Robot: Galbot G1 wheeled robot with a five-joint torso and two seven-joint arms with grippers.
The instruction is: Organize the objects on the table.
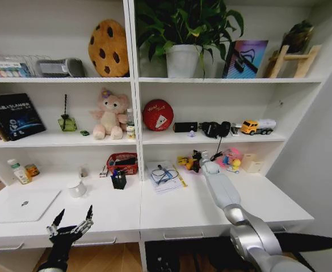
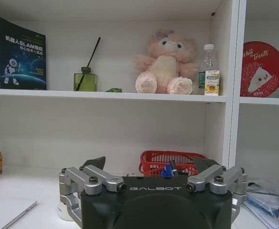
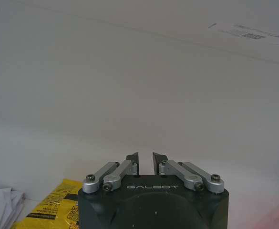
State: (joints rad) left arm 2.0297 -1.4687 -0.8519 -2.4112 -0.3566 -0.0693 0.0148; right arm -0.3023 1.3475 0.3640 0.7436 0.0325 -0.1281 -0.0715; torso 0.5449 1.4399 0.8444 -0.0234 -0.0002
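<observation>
Your left gripper [image 1: 72,222], fingers apart, front of desk [image 1: 171,218] | laptop [image 1: 21,205] just left-behind | right gripper [image 3: 145,162] nearly closed, empty, at desk's back.

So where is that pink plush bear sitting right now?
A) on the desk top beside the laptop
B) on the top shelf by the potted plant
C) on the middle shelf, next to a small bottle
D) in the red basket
C: the pink plush bear sits on the middle shelf, with a small bottle right beside it.
</observation>
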